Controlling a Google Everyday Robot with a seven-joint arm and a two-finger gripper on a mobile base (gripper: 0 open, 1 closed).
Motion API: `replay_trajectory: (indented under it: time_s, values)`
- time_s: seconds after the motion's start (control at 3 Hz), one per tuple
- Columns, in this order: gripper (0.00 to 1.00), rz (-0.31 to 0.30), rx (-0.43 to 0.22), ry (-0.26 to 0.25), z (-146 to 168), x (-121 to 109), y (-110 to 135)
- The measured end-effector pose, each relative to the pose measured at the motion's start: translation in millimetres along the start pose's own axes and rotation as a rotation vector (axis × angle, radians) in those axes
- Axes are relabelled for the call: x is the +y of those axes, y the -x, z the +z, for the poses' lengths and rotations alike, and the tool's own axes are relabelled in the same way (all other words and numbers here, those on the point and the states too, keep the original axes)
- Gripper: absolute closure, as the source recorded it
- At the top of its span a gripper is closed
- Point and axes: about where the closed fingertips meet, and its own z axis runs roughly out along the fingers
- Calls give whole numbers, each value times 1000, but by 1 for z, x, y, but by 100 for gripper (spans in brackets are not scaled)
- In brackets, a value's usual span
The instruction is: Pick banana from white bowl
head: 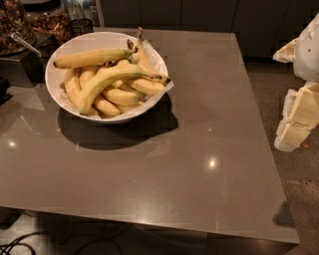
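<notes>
The white bowl stands at the far left of the grey table and holds several yellow bananas. The banana is the long arched one lying on top of the pile, its dark stem end pointing right near the bowl's right rim. A nearly straight long banana lies behind it, and shorter ones lie beneath. My gripper shows as cream-white parts at the right edge of the view, beyond the table's right side, far from the bowl and holding nothing that I can see.
Dark containers with brown contents and a metal utensil stand behind the bowl at the far left. The table's right edge drops to a speckled floor. Dark cabinets run along the back. Cables lie under the front left.
</notes>
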Motion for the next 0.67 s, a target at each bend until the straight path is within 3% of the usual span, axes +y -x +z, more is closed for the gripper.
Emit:
replay_trajectory:
  time_s: [0.33,0.67]
  values:
    - [0,-1,0,-3,-1,0,1]
    - [0,-50,-1,22,-4,-1,24]
